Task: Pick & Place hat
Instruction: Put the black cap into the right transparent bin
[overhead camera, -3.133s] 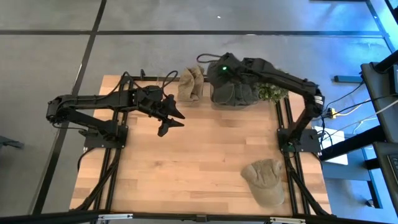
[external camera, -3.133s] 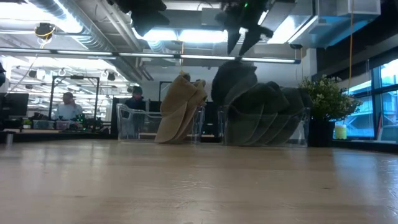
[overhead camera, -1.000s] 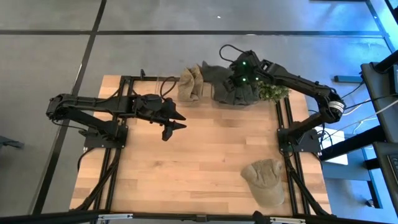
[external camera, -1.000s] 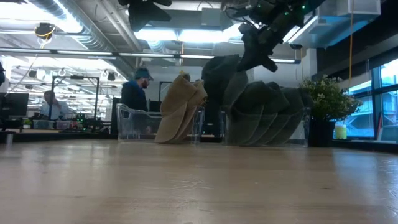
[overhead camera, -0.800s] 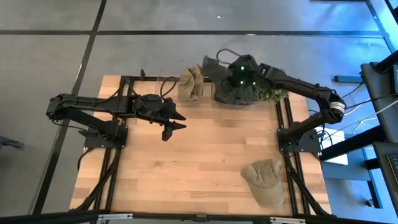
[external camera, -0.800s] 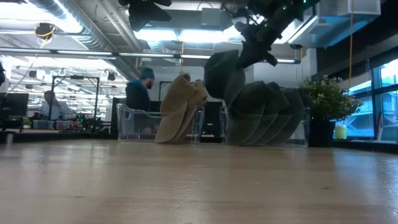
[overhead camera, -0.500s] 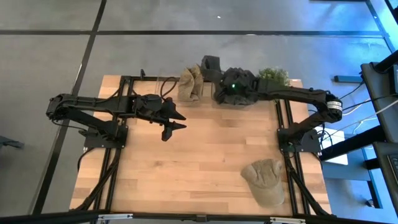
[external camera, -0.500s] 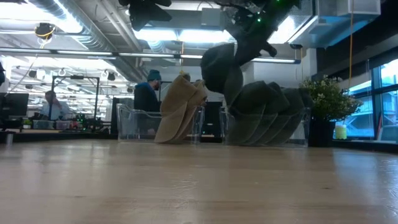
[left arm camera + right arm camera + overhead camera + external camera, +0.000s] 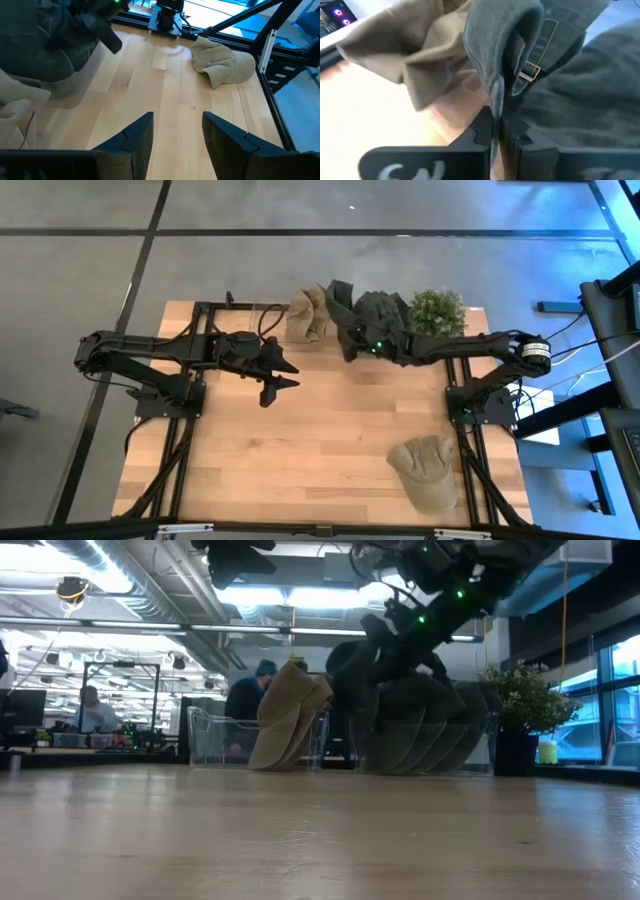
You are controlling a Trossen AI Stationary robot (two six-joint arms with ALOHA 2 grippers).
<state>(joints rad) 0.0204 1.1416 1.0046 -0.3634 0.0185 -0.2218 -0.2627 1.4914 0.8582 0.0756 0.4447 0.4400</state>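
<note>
A dark grey hat (image 9: 338, 292) hangs from my right gripper (image 9: 348, 332), which is shut on it beside the clear bin of dark hats (image 9: 388, 315) at the table's far edge. In the low view this hat (image 9: 350, 668) hangs left of the stacked dark hats (image 9: 430, 725). Tan hats (image 9: 306, 315) lean in a second clear bin to the left. Another tan hat (image 9: 428, 470) lies crown up on the table near the right front. My left gripper (image 9: 276, 375) hovers open over the table's left middle, with nothing between its fingers. My right gripper pinches the dark hat's rim edge (image 9: 496, 97) between its two fingers, close to the back strap with its brass buckle (image 9: 530, 72). The hat hangs slack beyond the fingers. I cannot tell whether its lower end touches the bin or the stack.
A potted plant (image 9: 436, 310) stands at the far right beside the bin. Black frame rails (image 9: 462, 380) run along the table's right side. Bare wooden table top (image 9: 330, 440) lies between the arms. People show in the room beyond the table.
My right gripper has sunk at the dark hats' bin, shifting slightly toward the table's near side. It has shut on the dark hat, which has come out of the stack.
</note>
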